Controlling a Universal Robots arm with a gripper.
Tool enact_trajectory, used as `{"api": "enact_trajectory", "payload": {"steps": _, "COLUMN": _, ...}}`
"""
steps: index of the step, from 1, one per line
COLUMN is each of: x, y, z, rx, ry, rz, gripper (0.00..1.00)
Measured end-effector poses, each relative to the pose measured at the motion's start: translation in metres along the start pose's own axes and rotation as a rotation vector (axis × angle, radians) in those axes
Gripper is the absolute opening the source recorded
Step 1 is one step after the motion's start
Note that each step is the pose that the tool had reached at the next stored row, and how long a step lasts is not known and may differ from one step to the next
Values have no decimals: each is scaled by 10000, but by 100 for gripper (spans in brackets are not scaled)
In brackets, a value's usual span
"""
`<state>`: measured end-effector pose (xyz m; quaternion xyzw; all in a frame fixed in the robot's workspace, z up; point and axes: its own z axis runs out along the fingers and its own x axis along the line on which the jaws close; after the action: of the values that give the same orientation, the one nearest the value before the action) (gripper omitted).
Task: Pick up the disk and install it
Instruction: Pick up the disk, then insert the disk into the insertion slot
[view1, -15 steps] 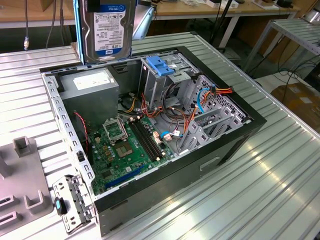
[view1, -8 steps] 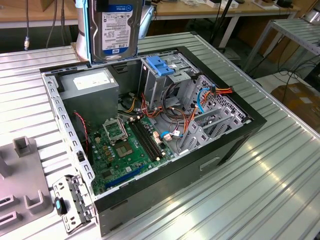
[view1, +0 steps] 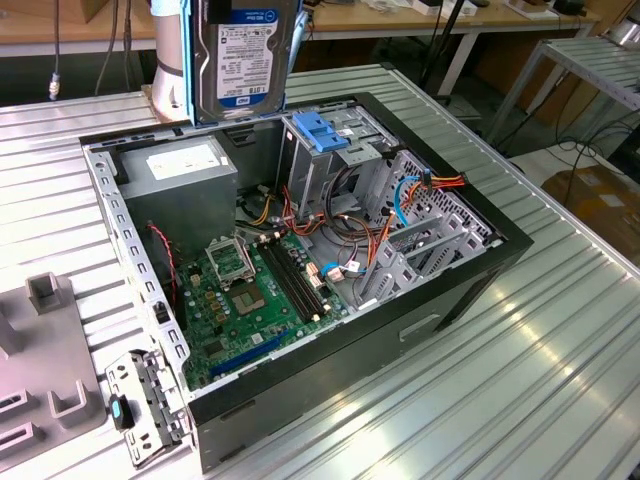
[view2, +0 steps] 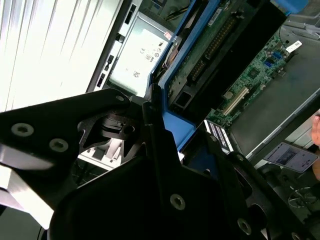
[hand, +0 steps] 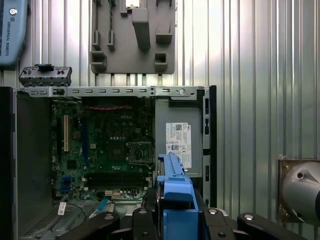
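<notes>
- The gripper (hand: 175, 216) is pinching the disk (hand: 174, 182) on edge. Its black fingers (hand: 142, 220) are pressing in from both sides against the blue rail (view2: 175, 122).
- In both wrist views the gripper's own dark body is covering the exact spots where the fingers are meeting the rail.
- The disk is sticking out just beyond the fingertips and touching nothing else. Its circuit-board underside (view2: 215, 40) is showing in the second wrist view.
- In the exterior view the disk's upper part is running off the top edge, and its white label (view1: 245, 60) is facing the camera.
- There the disk is hanging upright over the far part of the open computer case (view1: 400, 335). It is roughly between the power-supply box (view1: 185, 175) on the exterior view's left and the drive cage (view1: 315, 170) with its blue cap (view1: 318, 130) on the exterior view's right.
- How high it is hanging above them is hard to judge.
- A pale section of the arm (view1: 172, 60) is standing just to the exterior view's left of the disk.
- The motherboard (view1: 250, 290) is lying on the case floor, nearer than the disk, with a tangle of cables beside the cage.
- The case is sitting on a ribbed metal table (view1: 520, 380).
- A grey fixture (view1: 45, 350) and a small bracket (view1: 140, 405) are lying near the case, on the exterior view's left.
</notes>
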<state>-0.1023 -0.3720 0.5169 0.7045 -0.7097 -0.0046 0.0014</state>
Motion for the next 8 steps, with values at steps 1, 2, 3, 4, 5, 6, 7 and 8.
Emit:
{"api": "enact_trajectory", "payload": {"steps": 1, "x": 0, "y": -3, "z": 0, "rx": -1, "ry": 1, "rz": 0, "gripper": 37}}
{"api": "enact_trajectory", "payload": {"steps": 2, "x": 0, "y": -5, "z": 0, "rx": -1, "ry": 1, "rz": -1, "gripper": 37}}
{"api": "enact_trajectory", "payload": {"steps": 3, "x": 0, "y": -5, "z": 0, "rx": -1, "ry": 1, "rz": -1, "gripper": 37}}
{"api": "enact_trajectory", "payload": {"steps": 4, "x": 0, "y": -5, "z": 0, "rx": -1, "ry": 1, "rz": -1, "gripper": 37}}
{"api": "enact_trajectory", "payload": {"steps": 5, "x": 7, "y": -6, "z": -1, "rx": -2, "ry": 2, "rz": -2, "gripper": 37}}
{"api": "enact_trajectory", "payload": {"steps": 6, "x": 15, "y": -5, "z": 0, "rx": -1, "ry": 0, "rz": -2, "gripper": 37}}
{"api": "enact_trajectory", "payload": {"steps": 7, "x": 21, "y": -5, "z": -1, "rx": -1, "ry": 1, "rz": 0, "gripper": 37}}
{"api": "enact_trajectory", "payload": {"steps": 8, "x": 31, "y": -5, "z": 0, "rx": -1, "ry": 1, "rz": -1, "gripper": 37}}
